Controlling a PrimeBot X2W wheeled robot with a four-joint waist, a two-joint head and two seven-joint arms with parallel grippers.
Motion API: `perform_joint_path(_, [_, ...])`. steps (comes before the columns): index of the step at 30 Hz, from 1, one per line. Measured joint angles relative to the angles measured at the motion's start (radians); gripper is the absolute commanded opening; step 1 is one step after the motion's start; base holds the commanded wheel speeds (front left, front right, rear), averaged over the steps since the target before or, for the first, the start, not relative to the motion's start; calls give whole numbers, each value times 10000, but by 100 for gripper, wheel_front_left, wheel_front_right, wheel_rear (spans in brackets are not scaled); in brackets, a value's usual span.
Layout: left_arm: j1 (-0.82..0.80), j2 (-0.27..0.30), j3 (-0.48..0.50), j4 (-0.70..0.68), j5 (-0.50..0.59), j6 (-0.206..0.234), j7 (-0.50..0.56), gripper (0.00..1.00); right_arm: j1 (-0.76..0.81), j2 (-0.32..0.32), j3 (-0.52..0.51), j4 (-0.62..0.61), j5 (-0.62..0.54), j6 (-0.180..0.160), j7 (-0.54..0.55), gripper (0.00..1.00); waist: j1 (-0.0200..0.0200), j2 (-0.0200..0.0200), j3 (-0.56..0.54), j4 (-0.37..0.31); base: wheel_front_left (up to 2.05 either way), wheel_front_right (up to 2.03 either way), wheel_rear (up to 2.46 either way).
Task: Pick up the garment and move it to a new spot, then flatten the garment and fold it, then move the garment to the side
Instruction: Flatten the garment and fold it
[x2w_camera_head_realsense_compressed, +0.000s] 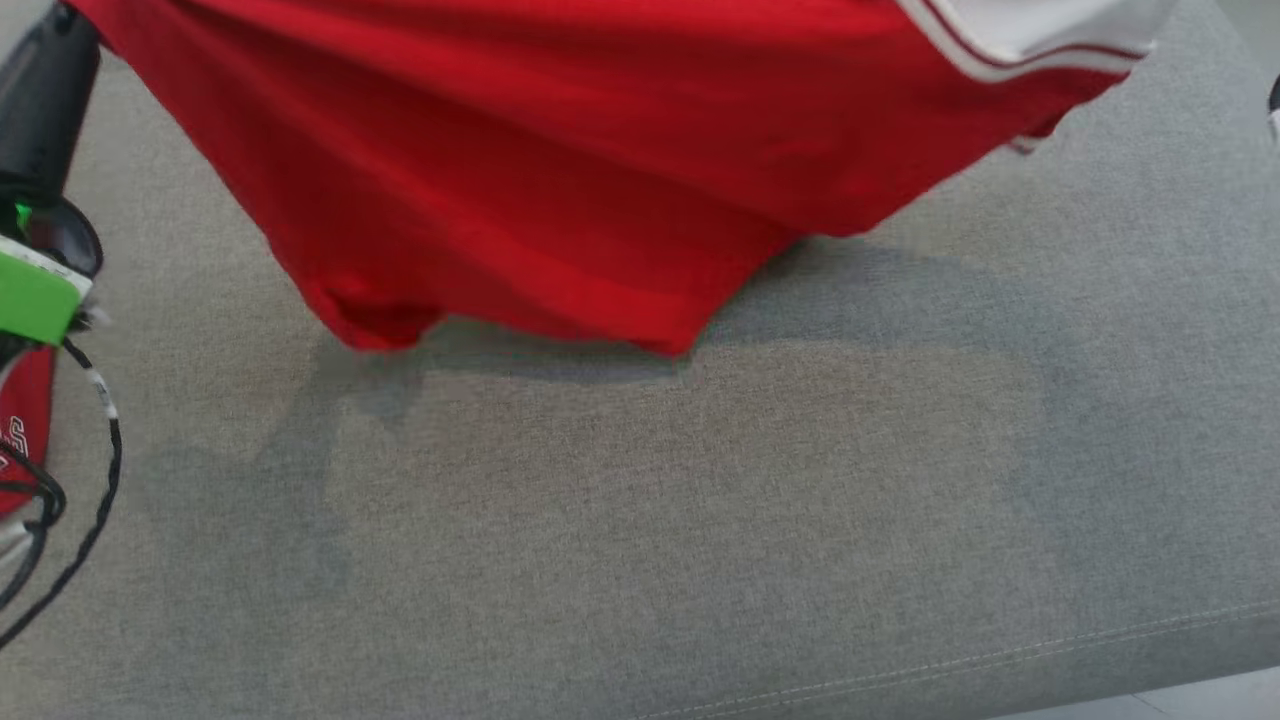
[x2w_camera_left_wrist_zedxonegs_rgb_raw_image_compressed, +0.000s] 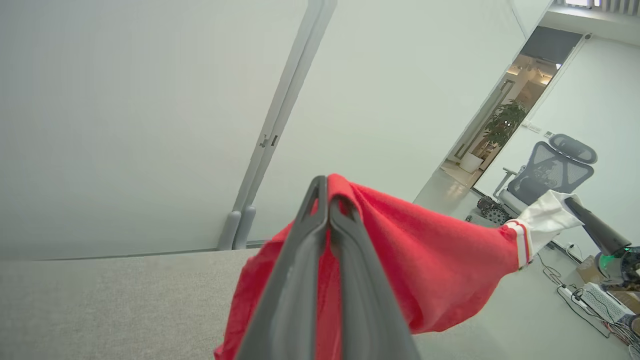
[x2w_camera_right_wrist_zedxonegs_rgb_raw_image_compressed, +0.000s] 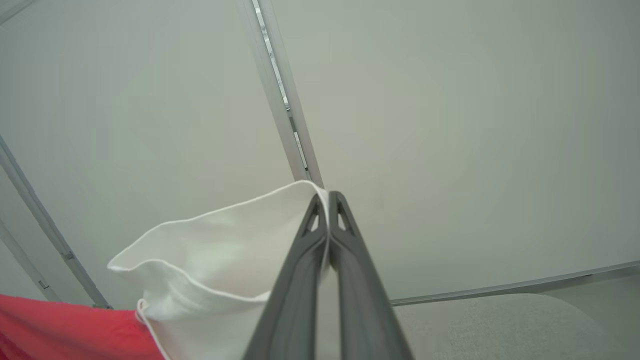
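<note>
The garment (x2w_camera_head_realsense_compressed: 560, 180) is red with a white, red-striped sleeve (x2w_camera_head_realsense_compressed: 1040, 35). It hangs spread across the top of the head view over a grey upholstered surface (x2w_camera_head_realsense_compressed: 700, 520). Its lowest folds (x2w_camera_head_realsense_compressed: 380, 325) reach down close to the surface; I cannot tell whether they touch. In the left wrist view my left gripper (x2w_camera_left_wrist_zedxonegs_rgb_raw_image_compressed: 327, 197) is shut on a red edge of the garment (x2w_camera_left_wrist_zedxonegs_rgb_raw_image_compressed: 440, 270). In the right wrist view my right gripper (x2w_camera_right_wrist_zedxonegs_rgb_raw_image_compressed: 327, 200) is shut on the white sleeve (x2w_camera_right_wrist_zedxonegs_rgb_raw_image_compressed: 215, 260), with red cloth (x2w_camera_right_wrist_zedxonegs_rgb_raw_image_compressed: 60, 325) below it. The garment stretches between the two grippers.
My left arm, with a green band (x2w_camera_head_realsense_compressed: 35, 295) and a black cable (x2w_camera_head_realsense_compressed: 100, 470), stands at the head view's left edge. The surface's front seam (x2w_camera_head_realsense_compressed: 1000, 660) runs along the lower right. An office chair (x2w_camera_left_wrist_zedxonegs_rgb_raw_image_compressed: 550, 175) and floor cables (x2w_camera_left_wrist_zedxonegs_rgb_raw_image_compressed: 595, 300) lie beyond the surface.
</note>
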Motion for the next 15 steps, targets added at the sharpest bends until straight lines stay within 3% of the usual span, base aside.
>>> perform_joint_path(6, [-926,293,196,-568,263,-259,4,0,-658,88,-286,-186,155,0,-142,0,0,0,-99,51,0,0,0])
perform_joint_path(10, [-115,401,33,-708,560,-330,-35,0,543,311,-54,25,324,0,54,0,0,0,-85,-21,0,0,0])
perform_joint_path(15, [2606,-581,-686,-587,-130,-316,-389,0,3299,984,-119,696,731,-4,240,0,0,0,87,-89,0,0,0])
